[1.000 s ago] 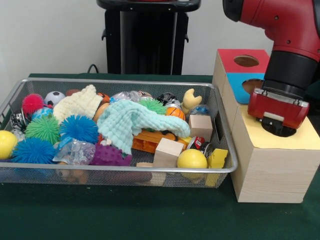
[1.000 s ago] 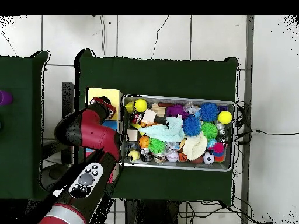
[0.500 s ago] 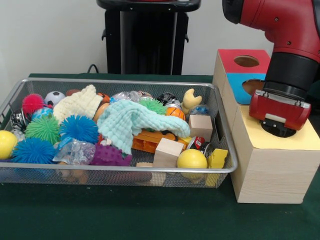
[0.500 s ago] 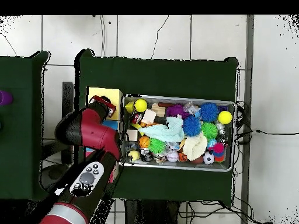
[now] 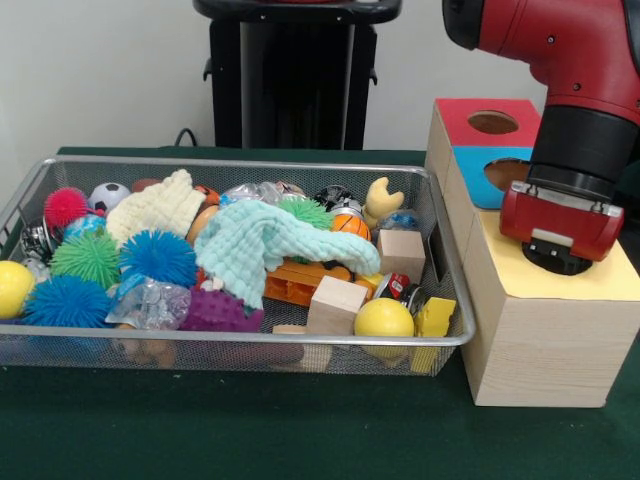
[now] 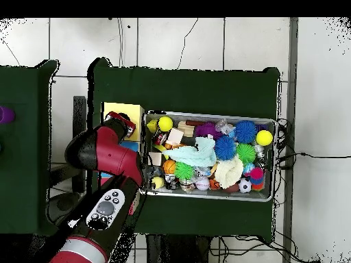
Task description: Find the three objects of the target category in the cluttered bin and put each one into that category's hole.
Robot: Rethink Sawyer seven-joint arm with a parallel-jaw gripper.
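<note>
Hand sits over the box's yellow top, grip state indeterminate — advise centring squarely above the hole before any release into it.

A dark green cloth covered the table. Behind it stood a black stand against a pale wall. From above, the floor was white tile, a second green-covered table lay off to one side with a small purple object at its edge, and black cables trailed across the tiles.
</note>
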